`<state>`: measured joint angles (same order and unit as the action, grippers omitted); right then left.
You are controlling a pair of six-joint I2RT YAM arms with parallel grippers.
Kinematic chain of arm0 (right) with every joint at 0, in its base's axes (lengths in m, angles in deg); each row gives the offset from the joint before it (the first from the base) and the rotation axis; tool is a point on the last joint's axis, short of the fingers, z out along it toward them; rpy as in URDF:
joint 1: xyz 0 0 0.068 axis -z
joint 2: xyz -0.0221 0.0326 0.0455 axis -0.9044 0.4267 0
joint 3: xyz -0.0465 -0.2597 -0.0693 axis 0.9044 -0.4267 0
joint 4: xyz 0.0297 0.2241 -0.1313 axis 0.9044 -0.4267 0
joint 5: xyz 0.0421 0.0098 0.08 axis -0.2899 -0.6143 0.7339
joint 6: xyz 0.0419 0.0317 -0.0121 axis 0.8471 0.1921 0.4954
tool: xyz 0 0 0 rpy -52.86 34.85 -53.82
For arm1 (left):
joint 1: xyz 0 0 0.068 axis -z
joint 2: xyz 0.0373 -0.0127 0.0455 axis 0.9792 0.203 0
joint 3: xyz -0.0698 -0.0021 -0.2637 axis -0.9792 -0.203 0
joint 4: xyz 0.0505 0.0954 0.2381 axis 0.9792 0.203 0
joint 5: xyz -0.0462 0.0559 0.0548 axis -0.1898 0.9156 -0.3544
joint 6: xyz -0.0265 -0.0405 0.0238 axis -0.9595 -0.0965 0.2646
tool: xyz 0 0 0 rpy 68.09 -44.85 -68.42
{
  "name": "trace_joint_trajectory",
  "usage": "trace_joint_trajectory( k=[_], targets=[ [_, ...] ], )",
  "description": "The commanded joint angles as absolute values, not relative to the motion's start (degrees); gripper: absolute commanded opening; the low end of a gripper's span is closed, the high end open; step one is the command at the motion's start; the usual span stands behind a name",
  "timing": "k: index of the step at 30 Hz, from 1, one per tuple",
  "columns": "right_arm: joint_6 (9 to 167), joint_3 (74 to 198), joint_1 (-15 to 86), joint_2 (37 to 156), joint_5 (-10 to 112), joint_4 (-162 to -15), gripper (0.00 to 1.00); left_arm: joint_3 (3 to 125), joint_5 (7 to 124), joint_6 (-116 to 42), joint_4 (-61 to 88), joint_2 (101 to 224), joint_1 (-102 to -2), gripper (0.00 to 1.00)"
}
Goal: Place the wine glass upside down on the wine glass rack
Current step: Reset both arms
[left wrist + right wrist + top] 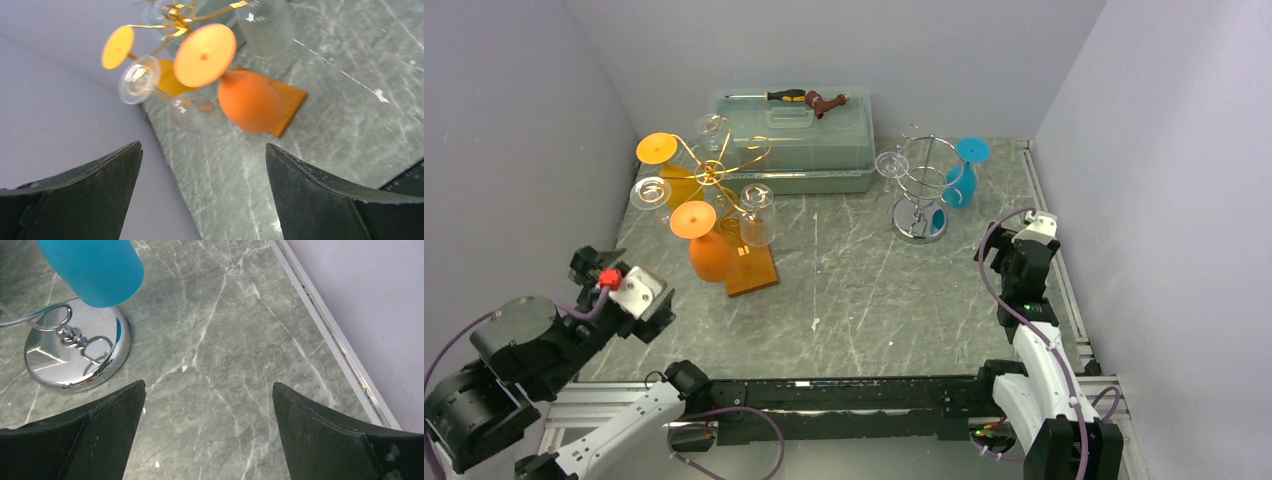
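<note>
A gold wire wine glass rack [714,175] on an orange base [290,100] stands at the left. Upside down on it hang an orange wine glass [711,255] [247,107], a second orange one [656,148] and clear glasses [757,215] [192,110]. At the right, a blue wine glass [964,185] [95,270] hangs upside down on a silver rack [921,190] with a chrome foot [75,355]. My left gripper [629,290] [203,146] is open and empty, short of the gold rack. My right gripper [1021,250] [208,384] is open and empty over bare table, near the silver rack.
A clear plastic toolbox [794,140] sits at the back with a screwdriver [784,96] and a brown tool [826,102] on its lid. Grey walls close in the left, back and right sides. A metal rail [1064,300] runs along the table's right edge.
</note>
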<state>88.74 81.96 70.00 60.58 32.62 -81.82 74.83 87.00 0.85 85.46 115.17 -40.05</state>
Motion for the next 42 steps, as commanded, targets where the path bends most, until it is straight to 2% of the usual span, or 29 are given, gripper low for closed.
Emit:
trace_joint_trajectory(
  k=[1, 5, 7, 9, 14, 17, 19, 25, 34, 37, 42],
  targets=[
    [89.4, 85.1, 70.3, 61.0, 30.5, -81.4, 1.0, 88.8, 97.5, 0.1, 77.4, 128.9, -39.1, 0.99],
    [89.9, 85.1, 70.3, 61.0, 30.7, -81.1, 1.0, 113.9, 100.4, -0.1, 77.3, 147.0, -37.5, 1.0],
    [90.4, 84.8, 70.3, 61.1, 31.0, -80.8, 1.0, 121.7, 101.7, 3.0, 75.9, 153.6, -34.6, 0.99],
    [90.9, 84.3, 70.3, 61.0, 31.1, -80.3, 1.0, 122.0, 103.0, 8.5, 70.8, 156.5, -32.8, 0.99],
    [90.8, 83.7, 70.3, 61.1, 31.4, -79.4, 1.0, 112.7, 103.8, 20.8, 54.2, 159.5, -33.4, 1.0],
    [90.7, 83.7, 70.3, 61.1, 31.9, -79.0, 1.0, 110.3, 93.5, 20.4, 47.2, 163.5, -46.2, 0.99],
    [90.5, 83.7, 70.3, 61.1, 32.3, -78.6, 1.0, 116.7, 84.3, 15.3, 48.8, 169.2, -56.6, 0.99],
    [90.9, 82.2, 70.3, 60.3, 32.5, -77.0, 1.0, 126.3, 71.8, 6.8, 45.8, 178.4, -75.6, 0.99],
    [90.5, 80.9, 70.4, 63.1, 32.4, -73.4, 1.0, 111.1, 52.0, -13.8, 41.2, 174.8, -106.2, 0.99],
    [90.6, 80.9, 70.4, 63.7, 32.4, -72.6, 1.0, 102.5, 48.1, -14.7, 39.1, 172.5, -111.0, 0.99],
    [90.8, 80.1, 70.5, 63.6, 31.7, -71.7, 1.0, 87.0, 44.8, -12.3, 38.1, 168.4, -113.1, 0.99]
  ],
)
